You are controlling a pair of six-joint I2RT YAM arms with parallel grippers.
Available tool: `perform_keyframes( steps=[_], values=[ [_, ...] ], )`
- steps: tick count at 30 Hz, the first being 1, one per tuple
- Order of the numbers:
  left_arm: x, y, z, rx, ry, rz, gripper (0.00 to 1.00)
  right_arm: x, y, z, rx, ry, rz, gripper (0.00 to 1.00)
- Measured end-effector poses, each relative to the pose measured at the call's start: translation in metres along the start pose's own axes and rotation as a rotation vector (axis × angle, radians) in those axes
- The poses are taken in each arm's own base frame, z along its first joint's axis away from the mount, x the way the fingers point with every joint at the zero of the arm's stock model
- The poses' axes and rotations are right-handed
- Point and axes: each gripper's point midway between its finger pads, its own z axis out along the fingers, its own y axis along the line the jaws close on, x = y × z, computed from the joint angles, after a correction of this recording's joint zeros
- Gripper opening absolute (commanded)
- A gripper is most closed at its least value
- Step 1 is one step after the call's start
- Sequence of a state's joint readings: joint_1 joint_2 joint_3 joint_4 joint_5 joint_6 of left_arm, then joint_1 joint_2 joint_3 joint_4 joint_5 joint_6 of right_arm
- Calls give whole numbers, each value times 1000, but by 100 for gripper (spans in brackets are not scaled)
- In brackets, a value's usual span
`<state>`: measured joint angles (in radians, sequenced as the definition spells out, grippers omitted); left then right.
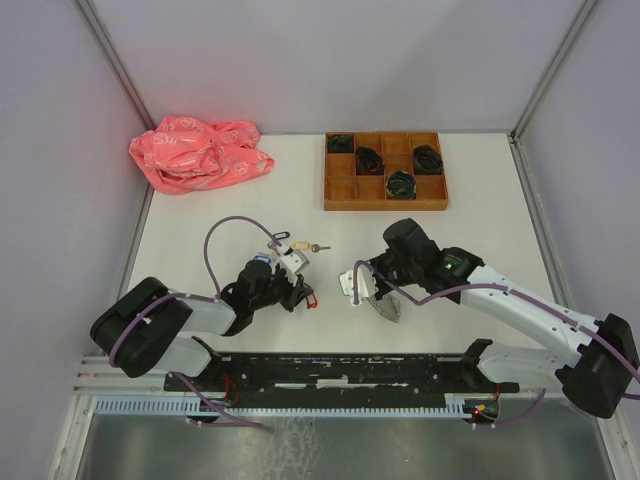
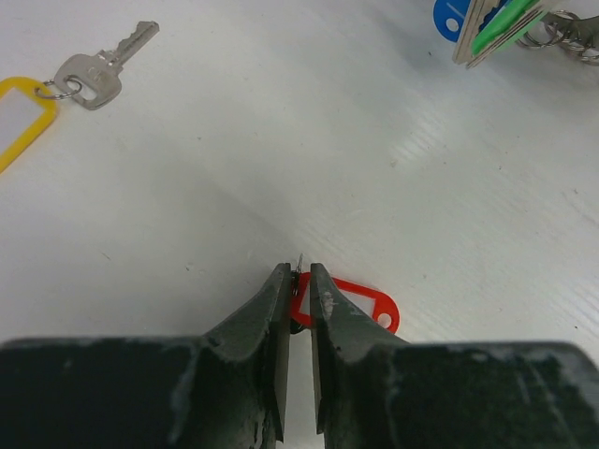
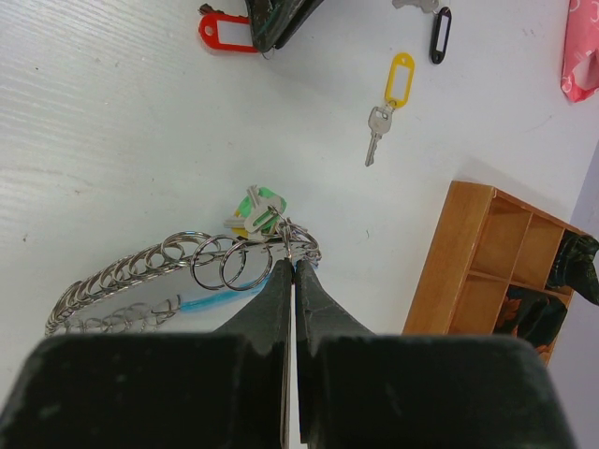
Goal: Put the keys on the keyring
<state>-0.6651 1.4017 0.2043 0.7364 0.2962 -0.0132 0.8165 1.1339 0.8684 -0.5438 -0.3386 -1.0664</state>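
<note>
My left gripper (image 2: 299,271) is shut on the ring end of a key with a red tag (image 2: 365,304), low on the white table; the key itself is hidden between the fingers. In the top view this gripper (image 1: 298,292) is left of centre, with the red tag (image 1: 313,299) at its tip. My right gripper (image 3: 292,264) is shut on the keyring (image 3: 140,271), a big hoop strung with silver rings, a light-blue section (image 3: 211,301) and a green tag (image 3: 262,201). The keyring (image 1: 378,298) lies right of centre. A silver key with a yellow tag (image 2: 89,79) lies loose beyond both grippers (image 1: 300,243).
A wooden tray (image 1: 385,172) with compartments holding black coiled bundles stands at the back right. A crumpled pink bag (image 1: 198,152) lies at the back left. A black tag (image 3: 440,36) lies near the yellow-tagged key (image 3: 379,126). Grey walls enclose the table.
</note>
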Motion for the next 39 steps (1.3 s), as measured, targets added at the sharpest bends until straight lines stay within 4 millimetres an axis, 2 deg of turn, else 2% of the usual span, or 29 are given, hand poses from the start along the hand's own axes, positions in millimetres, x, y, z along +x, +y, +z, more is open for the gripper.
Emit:
perform_keyframes(
  steps=[9,15,20,26,31,39],
  values=[
    [1,-2,3,15,18,-6,3,0,0,0,-1,0,0,1],
    [-6,-4,10,29,9,1,3,0,1,0,-3,2,1,1],
    [-17,1,25,2,-15,-13,3,1,1,0,-3,3,1,1],
    [-26,12,35,-58,-41,-46,10,1,1,0,-3,6,2,1],
    [-25,16,35,-80,-37,-59,18,1,1,0,-5,6,2,1],
    [-30,18,29,-101,-49,-58,25,2,2,0,-8,8,4,1]
  ],
)
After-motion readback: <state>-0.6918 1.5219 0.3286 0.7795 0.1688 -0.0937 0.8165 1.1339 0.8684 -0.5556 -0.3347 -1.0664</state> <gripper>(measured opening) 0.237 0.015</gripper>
